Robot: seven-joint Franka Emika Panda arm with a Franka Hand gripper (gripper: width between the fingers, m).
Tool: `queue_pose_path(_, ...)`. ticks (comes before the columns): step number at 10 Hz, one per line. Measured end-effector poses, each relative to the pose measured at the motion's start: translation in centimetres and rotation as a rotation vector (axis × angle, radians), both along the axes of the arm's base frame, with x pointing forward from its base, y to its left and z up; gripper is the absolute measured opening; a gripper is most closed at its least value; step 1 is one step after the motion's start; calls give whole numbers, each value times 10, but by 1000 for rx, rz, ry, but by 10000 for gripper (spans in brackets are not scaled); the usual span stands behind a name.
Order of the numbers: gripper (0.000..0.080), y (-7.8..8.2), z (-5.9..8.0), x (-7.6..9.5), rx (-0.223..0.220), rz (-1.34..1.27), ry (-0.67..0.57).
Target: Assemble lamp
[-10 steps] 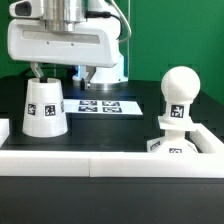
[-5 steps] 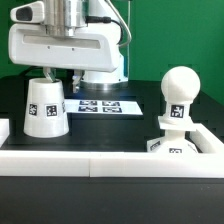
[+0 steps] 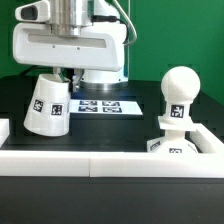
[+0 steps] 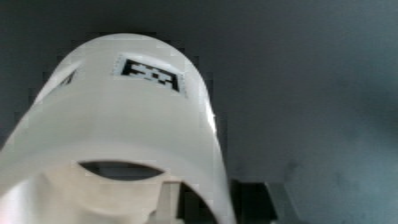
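Shade point(image 3: 47, 106) is matte white with black-and-white square tags, same deal on the bulb point(image 3: 179, 88) and base point(image 3: 171, 143). Table point(image 3: 100, 190) is black, rails point(image 3: 90, 159) white, backdrop point(image 3: 175, 35) green, marker board point(image 3: 103, 105) white with tags.

No readable text anywhere (only square tags on shade point(image 3: 46, 106), bulb, base and marker board)

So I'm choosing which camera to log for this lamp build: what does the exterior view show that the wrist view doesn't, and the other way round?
Only the exterior view shows the round white ball bulb seated on the low blocky white base at its right, the flat white marker board behind, and the arm above. Only the wrist view shows, close up, the dark opening in the shade's end. Both show the matte white cone-shaped shade with its square tags, tilted on the black table. The jaws are closed on the shade's rim.
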State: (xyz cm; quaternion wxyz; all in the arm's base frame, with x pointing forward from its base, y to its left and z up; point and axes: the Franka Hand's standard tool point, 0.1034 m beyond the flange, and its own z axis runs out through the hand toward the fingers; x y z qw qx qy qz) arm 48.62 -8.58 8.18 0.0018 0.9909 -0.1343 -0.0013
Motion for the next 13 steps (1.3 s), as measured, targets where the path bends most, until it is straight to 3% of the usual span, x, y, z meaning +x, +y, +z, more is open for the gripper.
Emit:
queue_pose_path(1,43,17,5,-1,18,-48,13)
queue_pose_path(3,43,61,34,8,66,-131,36)
queue_pose_path(5,44,94,64,36,105,-195,1)
queue_pose_path(7,44,118,84,56,112,-228,-24)
queue_pose_path(12,44,114,78,51,110,-206,-17)
queue_pose_path(13,44,118,88,55,122,-204,-15)
